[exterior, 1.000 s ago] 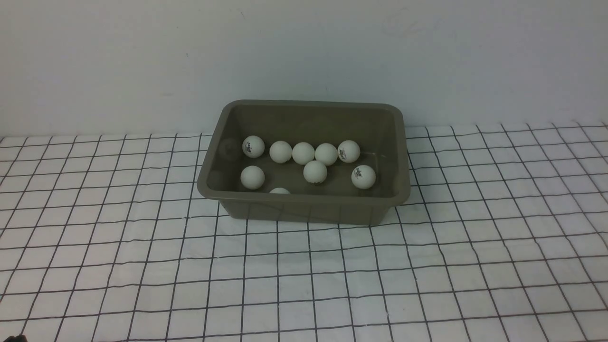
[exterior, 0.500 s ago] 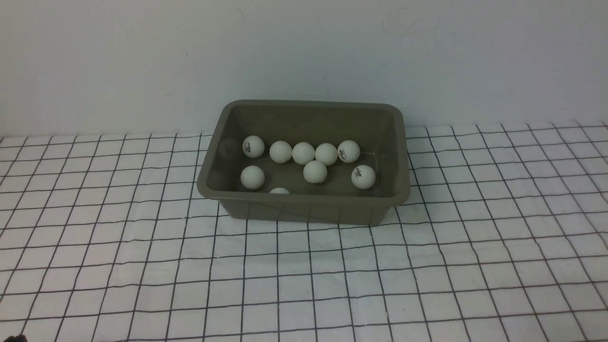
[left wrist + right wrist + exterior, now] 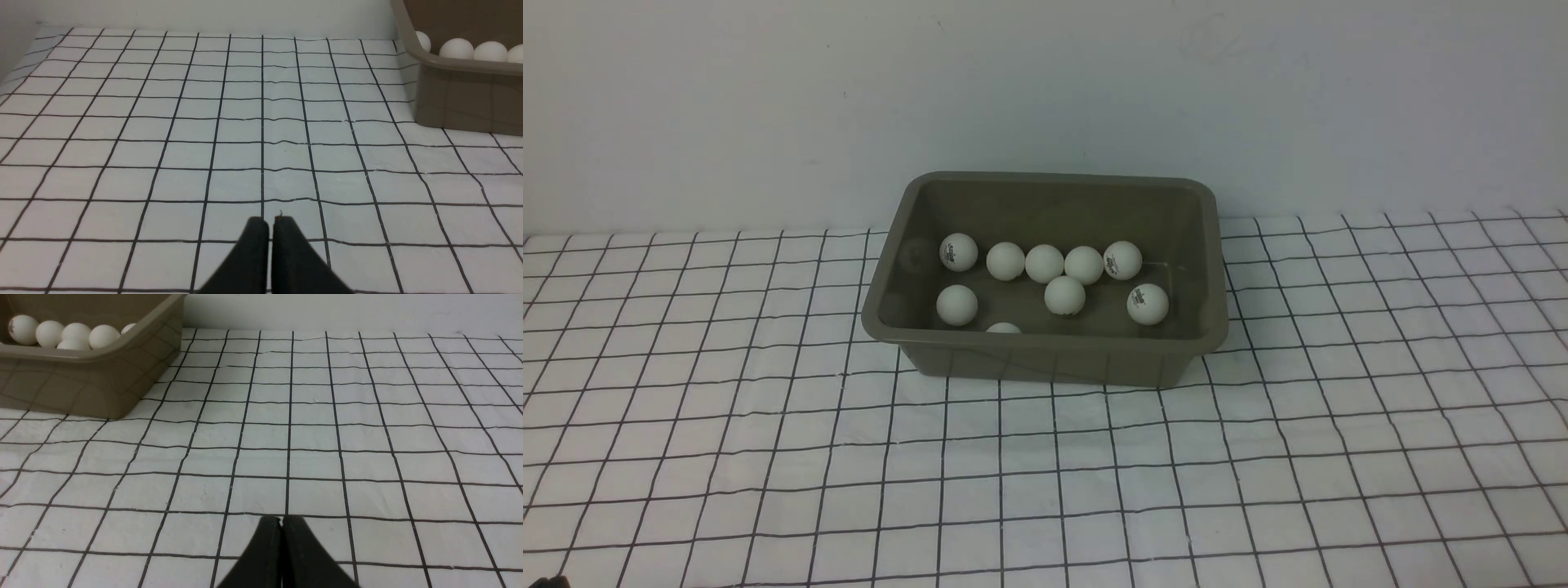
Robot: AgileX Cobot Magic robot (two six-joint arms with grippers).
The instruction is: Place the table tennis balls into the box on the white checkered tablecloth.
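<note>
1. An olive-grey box [image 3: 1045, 359] sits on the white checkered tablecloth [image 3: 1045, 490] that covers the counter, with a plain wall close behind it.
2. Inside the box lie the table tennis balls [image 3: 1064, 295]. Five form a row toward the box's far wall, three sit nearer its front wall, and a ninth peeks just over the front rim.
3. No ball shows on the cloth around the box, so the task looks complete.
4. The left gripper [image 3: 269, 223] hovers low over bare cloth, well apart from the box, jaws clenched and empty.
5. The right gripper [image 3: 281, 522] does likewise on the box's other side, jaws pressed together, holding nothing.
6. Little can go wrong now. An arm swinging into the box could jolt it and bounce the light balls out, or drag and wrinkle the cloth beneath it.
</note>
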